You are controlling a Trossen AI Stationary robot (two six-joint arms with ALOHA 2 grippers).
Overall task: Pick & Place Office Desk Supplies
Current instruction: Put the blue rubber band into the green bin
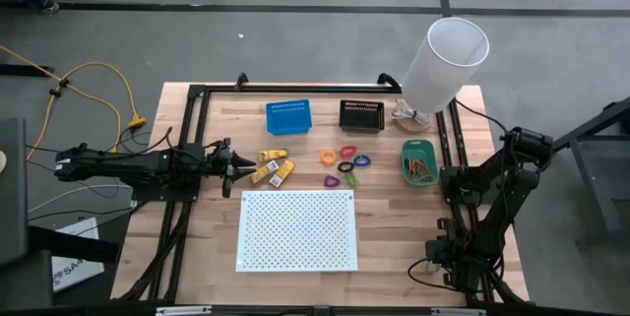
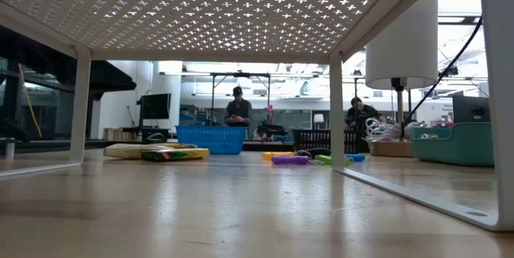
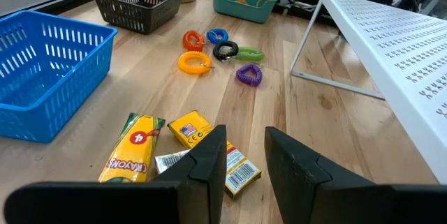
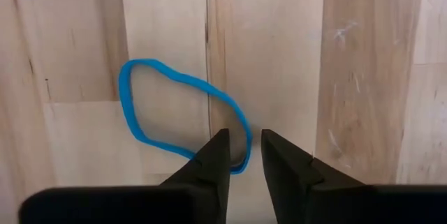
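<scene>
Dark fingers of the right end effector (image 4: 242,155) point straight down at the bench (image 4: 363,77), parted by a narrow gap, with one edge of a blue band (image 4: 140,123) lying flat between the tips; whether they touch it cannot be told. In the high view this arm sits folded at the bench's 4 o'clock corner.

At 9 o'clock the left end effector (image 3: 241,165) hangs low over the wood, fingers slightly apart and grasping nothing, just beside the yellow packets (image 1: 273,164). These lie flat in a loose cluster, one of them a crayon pack (image 3: 133,147).

Toward the bench's centre the loops (image 1: 346,159) are scattered close together: orange (image 3: 193,62), blue (image 3: 217,35), black (image 3: 225,50), purple (image 3: 248,75) and others.

At 12 o'clock stand a blue bin (image 1: 288,116) and a black bin (image 1: 361,115), side by side but apart. At 2 o'clock a green bin (image 1: 419,162) holds a tangle of rubber bands (image 1: 420,168). A lamp (image 1: 445,62) stands just beyond it.

Filling 6 o'clock is the white board (image 1: 297,230), raised on legs. Two people (image 2: 238,109) show far off in the room behind.
</scene>
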